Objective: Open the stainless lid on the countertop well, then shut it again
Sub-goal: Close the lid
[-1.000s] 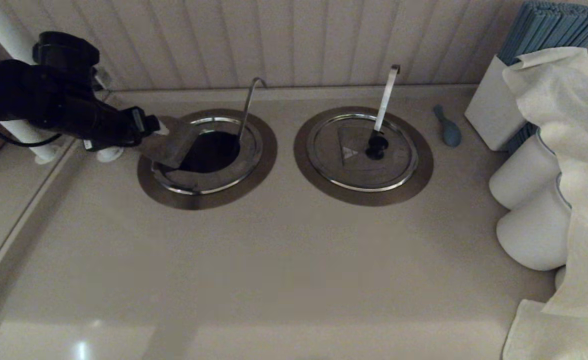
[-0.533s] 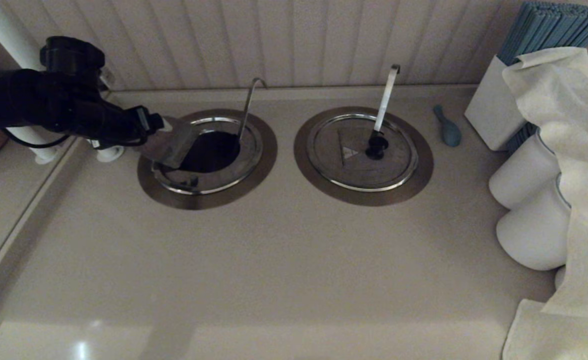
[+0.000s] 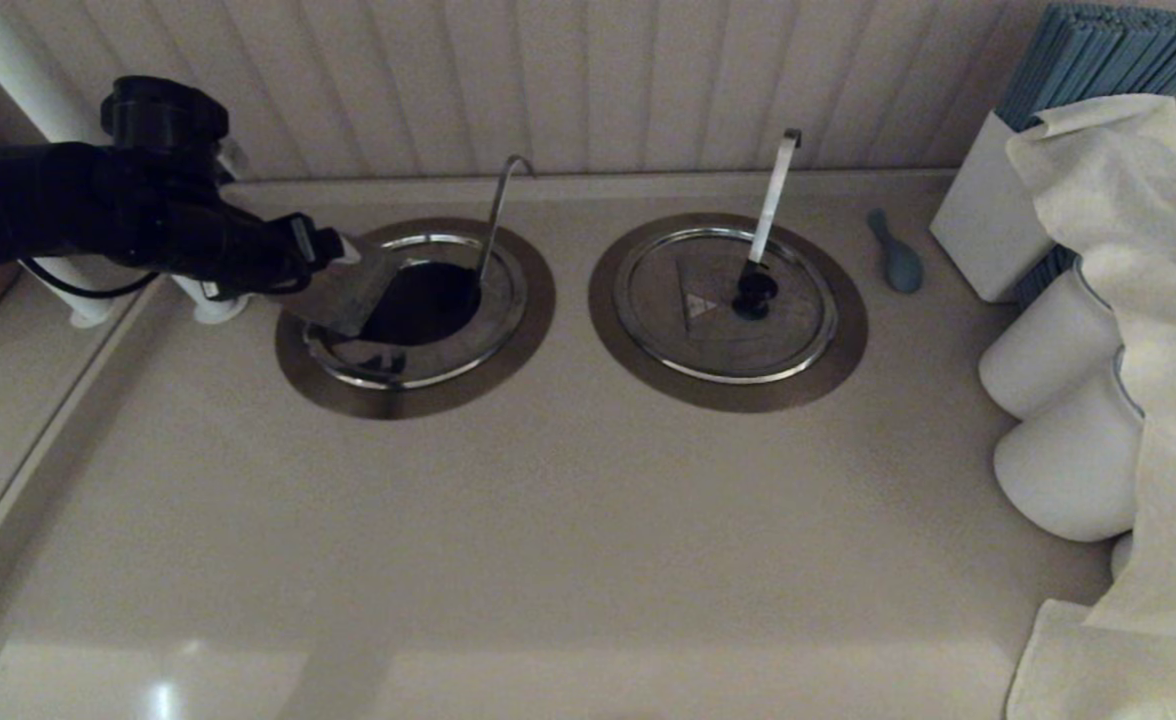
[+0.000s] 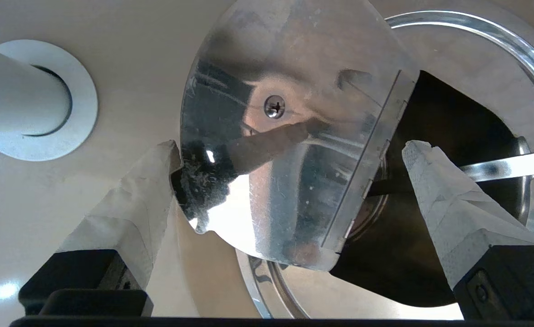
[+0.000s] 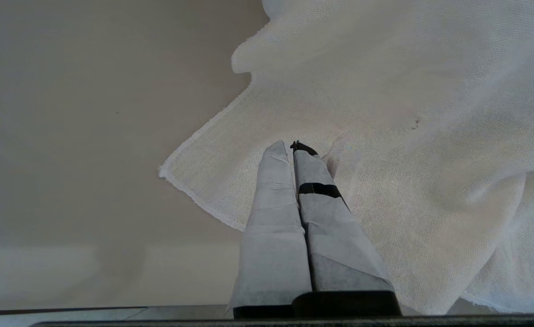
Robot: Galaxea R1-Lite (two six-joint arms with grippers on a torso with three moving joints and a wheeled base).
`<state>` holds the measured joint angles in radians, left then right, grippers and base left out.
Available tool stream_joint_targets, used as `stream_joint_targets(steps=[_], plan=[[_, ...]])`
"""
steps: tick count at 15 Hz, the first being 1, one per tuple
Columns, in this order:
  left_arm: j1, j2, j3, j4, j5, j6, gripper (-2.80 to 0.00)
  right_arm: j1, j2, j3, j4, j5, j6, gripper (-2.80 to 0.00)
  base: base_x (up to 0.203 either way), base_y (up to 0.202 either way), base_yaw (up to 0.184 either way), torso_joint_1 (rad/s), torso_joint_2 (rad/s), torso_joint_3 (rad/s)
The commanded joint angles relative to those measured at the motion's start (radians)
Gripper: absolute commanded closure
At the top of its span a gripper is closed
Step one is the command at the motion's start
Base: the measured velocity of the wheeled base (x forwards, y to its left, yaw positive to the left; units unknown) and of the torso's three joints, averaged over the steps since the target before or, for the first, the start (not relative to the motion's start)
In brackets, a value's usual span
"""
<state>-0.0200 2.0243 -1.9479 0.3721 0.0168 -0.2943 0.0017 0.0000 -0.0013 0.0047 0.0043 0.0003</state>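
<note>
The stainless lid (image 3: 348,290) stands tilted up over the left side of the countertop well (image 3: 428,300), whose dark bottom shows. The thin hooked grey rod (image 3: 496,205) rises from the well's back. My left gripper (image 3: 336,250) is open at the lid's raised edge. In the left wrist view the lid's shiny underside (image 4: 294,190) lies between the wide-apart fingers, one fingertip (image 4: 165,156) touching its rim, with the well's dark hole (image 4: 444,136) beyond. My right gripper (image 5: 293,146) is shut and empty above a white cloth (image 5: 407,91), out of the head view.
The twin lid (image 3: 688,320) lies closed on the right well, with its broad flat bright handle (image 3: 774,195). A white post (image 3: 8,70) stands left of the arm. A blue spoon (image 3: 896,258), a white box (image 3: 988,220), white rolls (image 3: 1068,460) and draped cloth (image 3: 1128,200) fill the right side.
My left arm has moved a little to the right, toward the well. The lid stays tilted up in about the same place.
</note>
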Motion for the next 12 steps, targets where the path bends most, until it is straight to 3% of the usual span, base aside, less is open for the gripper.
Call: stream_joint_targets(steps=[1, 12], plan=[[-0.007, -0.007, 0.001, 0.002, 0.0, -0.006, -2.8, 0.0, 0.0, 0.0, 0.0, 0.0, 0.0, 0.0, 0.0, 0.0, 0.0, 0.0, 0.0, 0.0], [-0.055, -0.073, 0.02, 0.004, -0.004, -0.04, -2.8, 0.0, 0.0, 0.0, 0.0, 0.0, 0.0, 0.0, 0.0, 0.0, 0.0, 0.0, 0.0, 0.0]])
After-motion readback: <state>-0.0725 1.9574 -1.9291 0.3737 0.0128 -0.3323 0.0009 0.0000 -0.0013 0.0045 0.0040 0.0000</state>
